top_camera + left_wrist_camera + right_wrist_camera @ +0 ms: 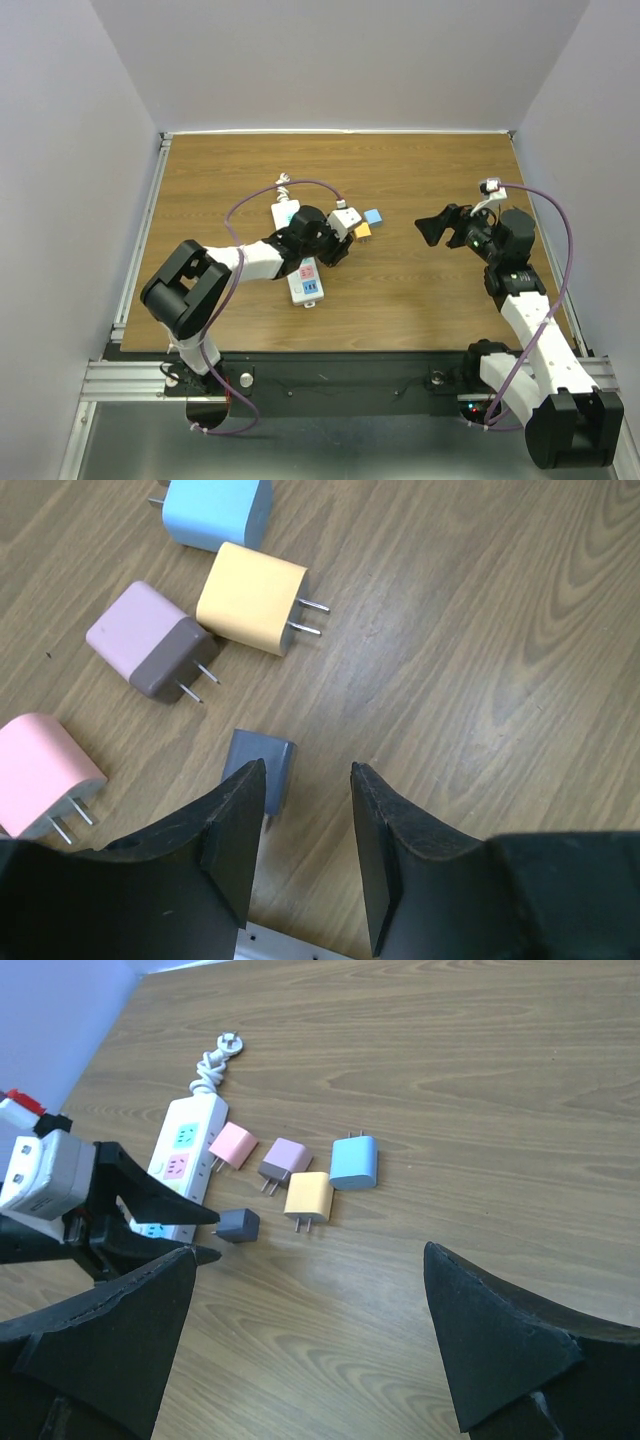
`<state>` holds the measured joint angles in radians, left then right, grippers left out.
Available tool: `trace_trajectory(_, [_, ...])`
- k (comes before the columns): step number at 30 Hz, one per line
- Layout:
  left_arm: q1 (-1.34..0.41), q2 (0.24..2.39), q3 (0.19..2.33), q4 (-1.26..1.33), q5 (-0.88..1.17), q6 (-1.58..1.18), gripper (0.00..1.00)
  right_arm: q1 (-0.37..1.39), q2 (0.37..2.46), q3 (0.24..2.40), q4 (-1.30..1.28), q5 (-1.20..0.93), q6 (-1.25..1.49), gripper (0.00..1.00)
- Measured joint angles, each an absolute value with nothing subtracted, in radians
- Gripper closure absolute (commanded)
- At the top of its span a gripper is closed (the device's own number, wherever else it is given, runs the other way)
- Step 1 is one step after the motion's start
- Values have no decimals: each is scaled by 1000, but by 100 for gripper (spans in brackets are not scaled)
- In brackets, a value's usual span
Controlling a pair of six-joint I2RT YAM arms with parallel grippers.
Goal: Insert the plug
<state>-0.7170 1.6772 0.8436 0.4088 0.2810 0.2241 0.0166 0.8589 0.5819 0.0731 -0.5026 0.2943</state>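
In the top view, the reach-and-grasp step is judged to be in hand. No plug is seated in the power strip, and the left end effector is held low over the counter, just beside the strip and near the loose plugs. The right end effector is held well apart from them, spread wide and empty.

In the left wrist view, the left fingers are seen partly open, with part of the grey plug, bare wood and the strip's edge between them. The grey plug lies just beside one fingertip, partly showing in the gap, and whether it is touched cannot be told. It is taken as the likely target. The yellow plug, mauve plug, pink plug and blue plug lie farther off. A small sideways shift is judged to be called for next, so that the grey plug is bracketed. The fingers would then be closed on its body with the prongs left free.

In the right wrist view, the grey plug is shown on the counter between the strip and the yellow plug, at the left fingertips. The right fingers are seen spread wide, and nothing is held.
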Motion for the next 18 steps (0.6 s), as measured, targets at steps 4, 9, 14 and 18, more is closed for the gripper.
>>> trace_trajectory(4, [-704, 1712, 855, 422, 285, 240, 50, 17, 859, 583, 73, -514, 292, 0])
trace_trajectory(9, [-685, 1743, 861, 435, 285, 255, 51, 17, 859, 583, 73, -527, 291, 0])
trace_trajectory(14, [-672, 1763, 869, 446, 290, 262, 51, 17, 859, 583, 73, -535, 291, 0])
trace_trajectory(18, [-670, 1773, 871, 451, 308, 260, 51, 17, 862, 583, 73, -536, 291, 0])
